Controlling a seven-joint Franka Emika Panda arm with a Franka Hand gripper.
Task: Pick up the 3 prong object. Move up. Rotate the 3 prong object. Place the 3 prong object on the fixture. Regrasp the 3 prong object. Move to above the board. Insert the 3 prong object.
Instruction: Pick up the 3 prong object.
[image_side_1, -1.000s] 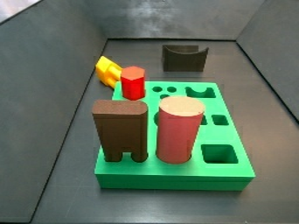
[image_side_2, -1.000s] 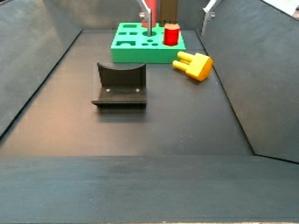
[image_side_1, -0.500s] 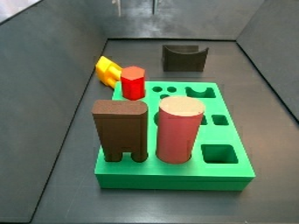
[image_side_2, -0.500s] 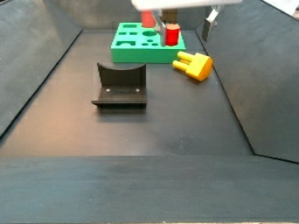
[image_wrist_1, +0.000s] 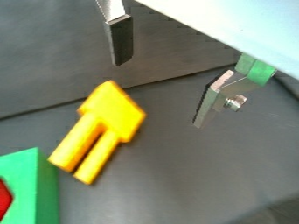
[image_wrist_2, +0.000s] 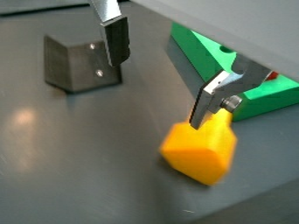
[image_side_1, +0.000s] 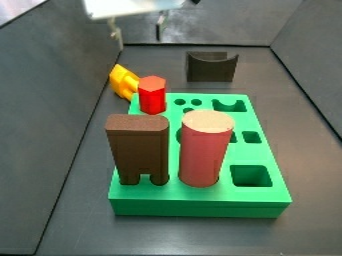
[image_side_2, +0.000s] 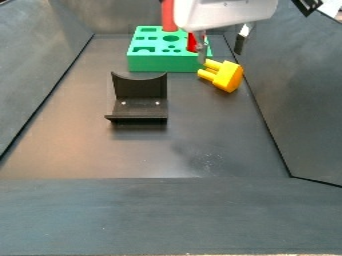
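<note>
Your gripper (image_wrist_1: 166, 76) hangs above the floor with its two silver fingers spread wide and nothing between them; in both wrist views the dark-padded plates stand well apart, one finger (image_wrist_2: 114, 35) near the fixture side and the other close over the 3 prong object (image_wrist_2: 202, 150). That yellow-orange piece lies on the dark floor, untouched. In a wrist view you can see it lying flat, its prongs (image_wrist_1: 86, 150) pointing toward the corner of the green board (image_wrist_1: 26, 192). In a side view the 3 prong object (image_side_2: 221, 74) rests just beside the board (image_side_2: 150, 52), on the side away from the fixture (image_side_2: 136, 98), with the white gripper body low over it. The fixture stands on open floor, well apart from the yellow piece, its notch upward.

On the board in a side view you see a red hexagonal peg (image_side_1: 151, 94) standing near the far edge, a brown arch block (image_side_1: 136, 149) and a pink cylinder (image_side_1: 206, 147) upright side by side nearer the camera. The 3 prong object (image_side_1: 124, 78) shows just behind the red peg, off the board.
</note>
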